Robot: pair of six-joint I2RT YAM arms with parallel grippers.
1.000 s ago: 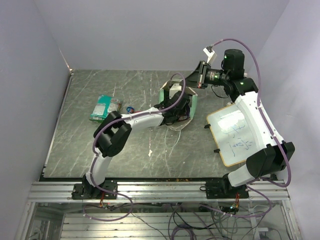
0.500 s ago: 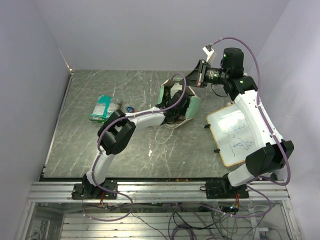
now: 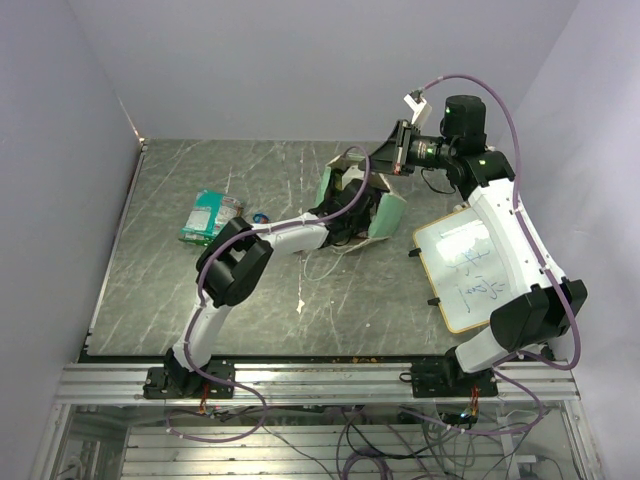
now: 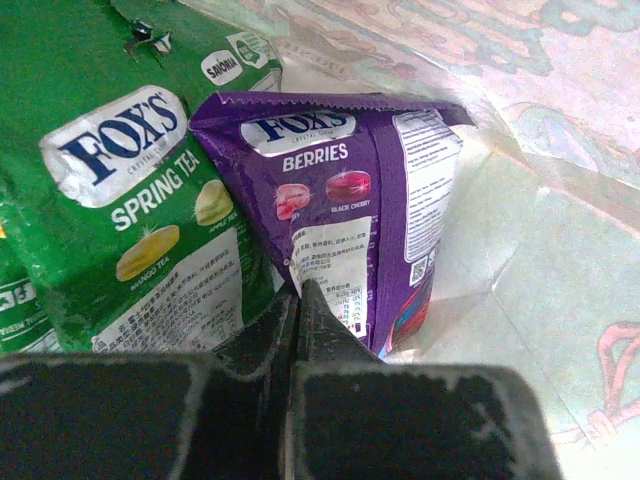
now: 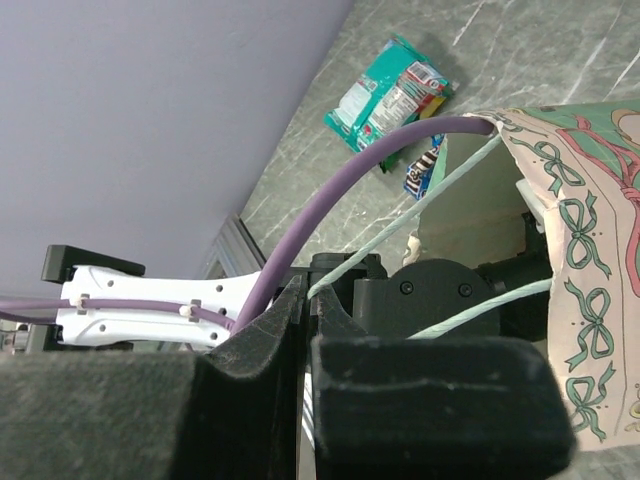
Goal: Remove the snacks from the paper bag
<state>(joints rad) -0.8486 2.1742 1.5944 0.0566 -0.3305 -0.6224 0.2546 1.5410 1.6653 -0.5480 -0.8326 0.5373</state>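
Enclosure and work surface: condition as seen.
A dark grey-green marble-patterned tabletop (image 3: 200,300) with pale veins is boxed in by plain lavender-grey panels: back wall (image 3: 300,60), left wall (image 3: 50,200) and right wall (image 3: 600,150). A metal strip (image 3: 118,240) edges its left side. An aluminium rail (image 3: 320,378) runs along the near edge, with loose cables (image 3: 350,445) beneath. Lighting is even and diffuse.

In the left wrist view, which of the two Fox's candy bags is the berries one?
The purple bag, standing right of the green Spring Tea bag; its front reads BERRIES.
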